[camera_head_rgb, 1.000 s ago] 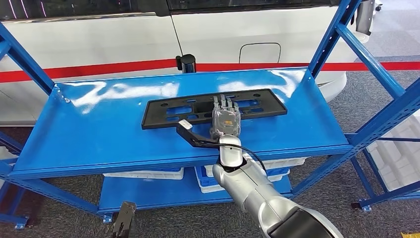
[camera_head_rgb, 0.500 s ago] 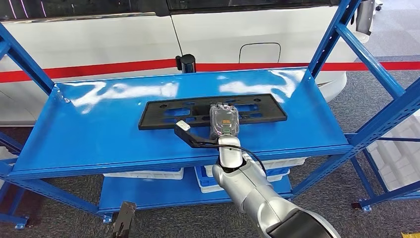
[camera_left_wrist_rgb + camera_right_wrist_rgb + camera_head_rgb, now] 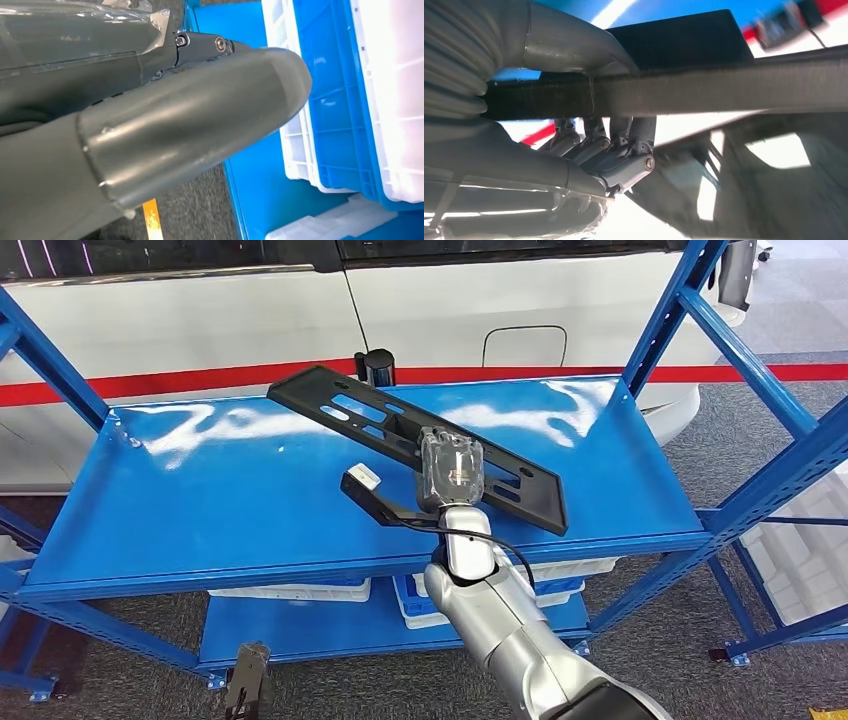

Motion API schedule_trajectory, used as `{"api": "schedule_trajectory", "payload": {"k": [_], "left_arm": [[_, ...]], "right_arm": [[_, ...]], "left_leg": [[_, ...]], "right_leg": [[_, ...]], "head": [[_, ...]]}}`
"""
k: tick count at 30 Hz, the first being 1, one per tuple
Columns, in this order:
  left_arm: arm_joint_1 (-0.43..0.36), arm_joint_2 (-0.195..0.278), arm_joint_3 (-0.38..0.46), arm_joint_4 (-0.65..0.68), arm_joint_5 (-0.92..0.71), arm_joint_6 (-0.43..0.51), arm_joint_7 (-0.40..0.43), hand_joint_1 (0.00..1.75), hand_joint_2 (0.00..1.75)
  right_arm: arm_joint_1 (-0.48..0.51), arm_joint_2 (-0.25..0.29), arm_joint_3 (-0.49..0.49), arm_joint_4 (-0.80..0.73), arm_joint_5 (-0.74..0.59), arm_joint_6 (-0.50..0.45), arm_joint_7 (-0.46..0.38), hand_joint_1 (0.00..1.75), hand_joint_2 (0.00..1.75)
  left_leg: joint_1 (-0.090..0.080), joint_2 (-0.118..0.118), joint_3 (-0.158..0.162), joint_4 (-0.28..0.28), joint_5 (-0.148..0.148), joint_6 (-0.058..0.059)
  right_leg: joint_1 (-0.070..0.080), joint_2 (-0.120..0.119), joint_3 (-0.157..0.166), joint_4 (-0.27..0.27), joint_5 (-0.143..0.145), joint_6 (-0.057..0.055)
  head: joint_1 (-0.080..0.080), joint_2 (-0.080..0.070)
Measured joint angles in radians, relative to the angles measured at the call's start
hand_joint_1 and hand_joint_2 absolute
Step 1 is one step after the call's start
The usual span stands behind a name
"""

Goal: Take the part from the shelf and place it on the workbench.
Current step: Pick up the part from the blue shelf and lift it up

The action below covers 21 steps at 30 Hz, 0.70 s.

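— So, what are you seeing on the shelf (image 3: 200,500)?

— You've got a glossy blue steel deck on blue uprights, with glare streaks along its far side. Behind it stands a white vehicle (image 3: 200,320) with a red barrier belt in front of it; grey carpet lies below. White and blue bins (image 3: 350,100) sit on the lower level.

— And the part (image 3: 350,410)?

— You're looking at a long black slotted plate, tilted, its far end raised above the deck and its near end low by the front edge. The right hand (image 3: 450,472) grips it near the middle, thumb on one face and fingers (image 3: 624,160) curled against the other.

— Your left hand (image 3: 150,125)?

— It hangs beside the lower bins; I cannot tell how its fingers lie.
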Motion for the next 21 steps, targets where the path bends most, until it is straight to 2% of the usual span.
{"api": "schedule_trajectory", "payload": {"k": [3, 7, 11, 15, 21], "left_arm": [[0.0, 0.0, 0.008, 0.0, 0.017, -0.023, -0.003, 0.0, 1.75], [0.0, -0.001, 0.018, 0.0, 0.044, -0.036, -0.005, 0.0, 1.75], [0.0, -0.001, 0.021, 0.0, 0.061, -0.038, -0.006, 0.0, 1.75], [0.0, 0.0, 0.025, 0.0, 0.085, -0.054, -0.006, 0.0, 1.75], [0.0, 0.003, 0.031, 0.0, 0.089, -0.065, -0.004, 0.0, 1.75]], "right_arm": [[0.026, 0.0, -0.003, -0.12, 0.051, 0.009, -0.031, 1.75, 1.75], [0.06, 0.0, -0.001, -0.349, 0.073, 0.063, -0.091, 1.75, 1.75], [0.083, 0.0, 0.019, -0.507, 0.062, 0.076, -0.151, 1.75, 1.75], [0.087, 0.001, 0.064, -0.593, 0.001, 0.07, -0.167, 1.75, 1.75], [0.087, 0.001, 0.106, -0.639, -0.043, 0.061, -0.169, 1.75, 1.75]], "left_leg": [[0.0, 0.0, -0.001, 0.0, 0.0, 0.0], [0.0, 0.0, -0.002, 0.0, 0.0, 0.0], [0.0, 0.0, -0.002, 0.0, 0.0, 0.0], [0.0, 0.0, -0.002, 0.0, 0.0, 0.0], [0.0, 0.0, -0.002, 0.0, 0.0, 0.0]], "right_leg": [[0.0, 0.0, -0.001, 0.0, 0.0, 0.0], [0.0, 0.0, -0.002, 0.0, 0.0, 0.0], [0.0, 0.0, -0.002, 0.0, 0.0, 0.0], [0.0, 0.0, -0.002, 0.0, 0.0, 0.0], [0.0, 0.0, -0.001, 0.0, 0.0, 0.0]], "head": [[0.0, 0.0], [0.0, 0.0], [0.0, 0.0], [0.0, 0.0], [0.0, 0.0]]}}
